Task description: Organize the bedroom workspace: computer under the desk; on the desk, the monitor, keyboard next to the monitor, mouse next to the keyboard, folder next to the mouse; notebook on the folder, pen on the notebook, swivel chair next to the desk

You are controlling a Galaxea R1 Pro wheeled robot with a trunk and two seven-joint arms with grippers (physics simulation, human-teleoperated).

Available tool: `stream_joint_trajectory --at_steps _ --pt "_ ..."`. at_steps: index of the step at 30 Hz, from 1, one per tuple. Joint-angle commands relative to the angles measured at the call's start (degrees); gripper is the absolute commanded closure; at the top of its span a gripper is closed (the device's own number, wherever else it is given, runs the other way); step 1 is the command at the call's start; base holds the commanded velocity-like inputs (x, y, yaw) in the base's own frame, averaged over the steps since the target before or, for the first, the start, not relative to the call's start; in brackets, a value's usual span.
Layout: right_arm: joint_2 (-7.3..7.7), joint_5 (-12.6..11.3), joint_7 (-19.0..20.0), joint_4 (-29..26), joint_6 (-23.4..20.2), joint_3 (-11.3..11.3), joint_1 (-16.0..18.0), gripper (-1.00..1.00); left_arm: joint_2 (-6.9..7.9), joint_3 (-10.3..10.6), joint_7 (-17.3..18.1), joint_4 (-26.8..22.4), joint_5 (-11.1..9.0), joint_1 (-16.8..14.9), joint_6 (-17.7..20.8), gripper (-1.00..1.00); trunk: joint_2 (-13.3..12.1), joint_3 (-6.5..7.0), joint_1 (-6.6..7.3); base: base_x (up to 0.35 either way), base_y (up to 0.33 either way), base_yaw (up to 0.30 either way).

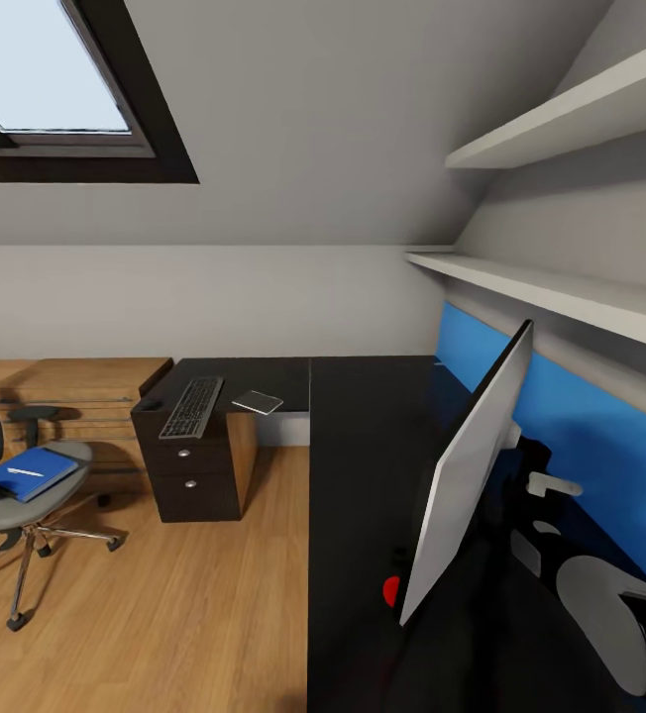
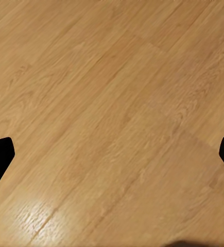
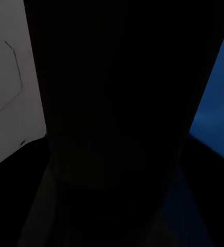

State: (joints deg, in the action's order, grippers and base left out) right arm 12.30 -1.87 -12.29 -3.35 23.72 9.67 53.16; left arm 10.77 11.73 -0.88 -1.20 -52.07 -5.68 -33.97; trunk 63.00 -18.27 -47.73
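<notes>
On the black tabletop (image 1: 363, 475) the monitor (image 1: 467, 485) stands edge-on, white back to us, right arm behind it, gripper state impossible to tell; left gripper (image 2: 112, 154) gapes wide over bare floor, holding nothing. Blue folder (image 1: 28, 473) waits on the swivel chair (image 1: 16, 505), probably next

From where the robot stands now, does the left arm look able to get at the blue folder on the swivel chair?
Probably not yet. The folder lies on the swivel chair seat across open floor, and the left gripper faces bare floor. Nothing blocks it; the base likely needs to move closer.
</notes>
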Motion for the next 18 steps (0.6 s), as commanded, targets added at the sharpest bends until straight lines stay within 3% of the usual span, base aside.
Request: stream_joint_trajectory --at_steps 1,18 --pt "-0.01 0.11 0.17 4.2 0.1 1.93 0.01 1.0 0.0 0.49 -0.09 -0.01 -0.39 -0.04 -0.13 -1.0 0.02 -0.08 -0.01 0.0 0.0 0.0" --pt "-0.52 0.11 0.17 4.21 0.1 1.93 0.01 1.0 -0.01 0.49 -0.09 -0.01 -0.4 -0.04 -0.13 -1.0 0.02 -0.08 -0.01 0.055 0.0 0.0"
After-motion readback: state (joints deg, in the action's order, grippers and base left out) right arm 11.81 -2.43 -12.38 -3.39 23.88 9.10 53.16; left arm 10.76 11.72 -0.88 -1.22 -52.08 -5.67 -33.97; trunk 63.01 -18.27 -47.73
